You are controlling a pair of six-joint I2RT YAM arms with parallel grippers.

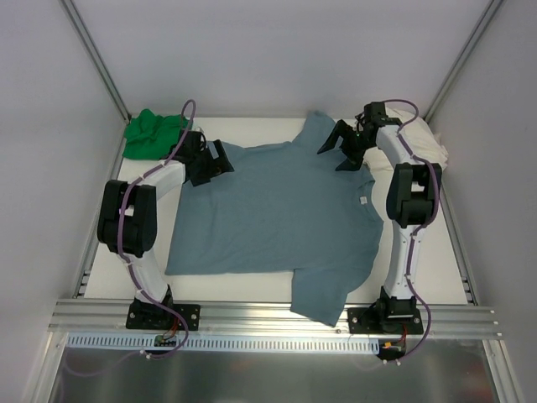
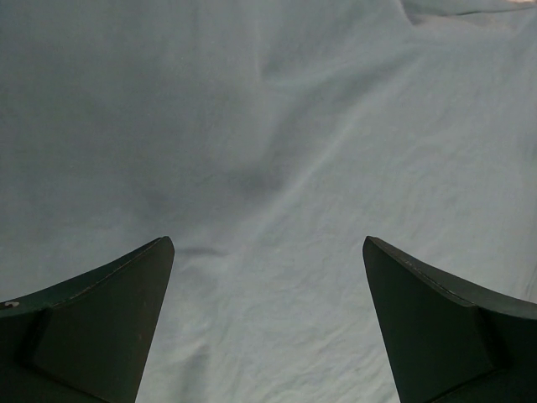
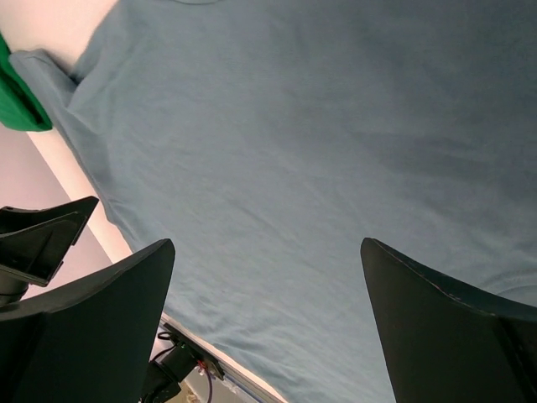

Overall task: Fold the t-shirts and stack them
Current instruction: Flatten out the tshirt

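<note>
From above, the blue-grey t-shirt (image 1: 268, 210) is lying spread out flat in the middle of the white table (image 1: 436, 260). Its small white neck tag (image 1: 363, 201) is showing on the right side. One sleeve (image 1: 323, 298) is hanging over the near edge of the table. The green t-shirt (image 1: 151, 134) is sitting in a bunch in the far left corner. The cream-white t-shirt (image 1: 430, 143) is sitting in the far right corner, behind the right arm. The left claw (image 1: 225, 159) is reaching over the far left part of the blue-grey shirt. The right claw (image 1: 336, 153) is reaching over the far right part, near the other sleeve. Both claws are standing wide and are holding nothing.

In the left wrist view, the left claw (image 2: 268, 243) is spreading its two dark fingers (image 2: 101, 327) far apart. Blue-grey cloth (image 2: 268, 126) with soft wrinkles is filling the whole view between and past them.

In the right wrist view, the right claw (image 3: 267, 243) is also standing wide, with nothing in it. The blue-grey shirt (image 3: 294, 126) is lying under it. A bit of the green shirt (image 3: 17, 92) is peeking in at the left edge, beside the shirt's corner.
</note>
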